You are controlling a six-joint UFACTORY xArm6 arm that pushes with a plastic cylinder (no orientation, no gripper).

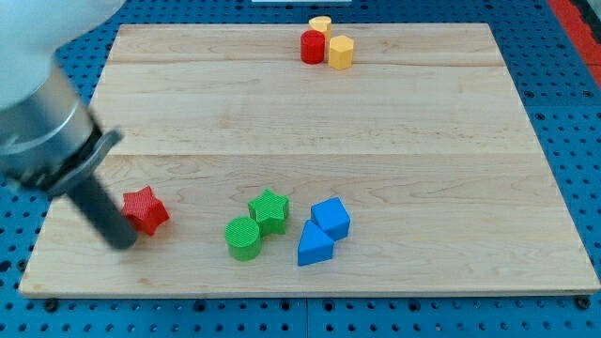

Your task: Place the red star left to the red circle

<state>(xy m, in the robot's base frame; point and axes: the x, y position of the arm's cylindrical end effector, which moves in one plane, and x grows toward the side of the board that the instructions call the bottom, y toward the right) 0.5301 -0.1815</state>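
The red star (146, 208) lies on the wooden board (310, 141) near the view's bottom left. The red circle (312, 47) stands at the view's top, right of centre, far from the star. My tip (123, 241) is at the lower end of the dark rod, just left of and below the red star, touching or nearly touching it.
A yellow hexagon (341, 51) sits right next to the red circle, and a yellow heart (321, 24) just above it. A green circle (243, 237), a green star (269, 209), a blue cube (331, 218) and a blue triangle (314, 245) cluster at the view's bottom centre.
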